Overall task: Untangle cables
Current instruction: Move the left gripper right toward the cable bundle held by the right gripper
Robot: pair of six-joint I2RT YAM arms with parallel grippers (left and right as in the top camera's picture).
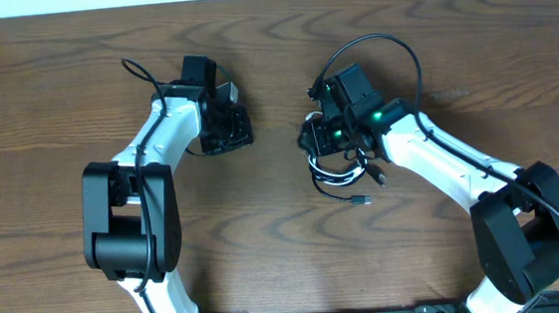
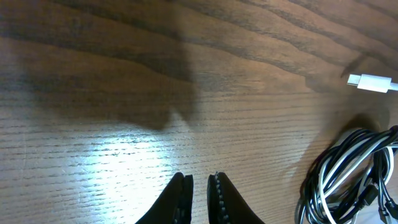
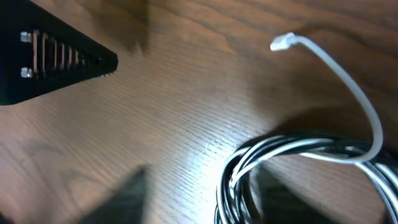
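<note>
Overhead: cables [image 1: 339,170] sit as one loose coil on the table [image 1: 55,94], right of centre, partly under the right gripper [image 1: 320,138]. The left gripper [image 2: 200,185] is off to the side, near the coil but not touching it. (raj)

Pincer states? (dana)

Left: jaws pinched almost together on nothing, over bare wood. Right: wrist cam shows both fingers [image 3: 68,59], apart, by the coil. It's at least partly open, not holding anything. Can't tell if it's closing. (raj)

How will the stuff handle? (dana)

Light, limp, thin. Black and white strands are looped together. I'd expect it to drag as one lump if pulled from the middle. Jackets look smooth, so a weak pinch may slip. (raj)

Grab point? (dana)

My pick: the white cord [image 3: 351,93]. Its free end arcs out of the coil and its plug [image 3: 283,42] lies clear on the wood. Pinch just behind the plug, not on it, while the other arm pins the coil. Second option: the black tail with the small plug [image 1: 361,201] sticking out on the near side. (raj)
</note>
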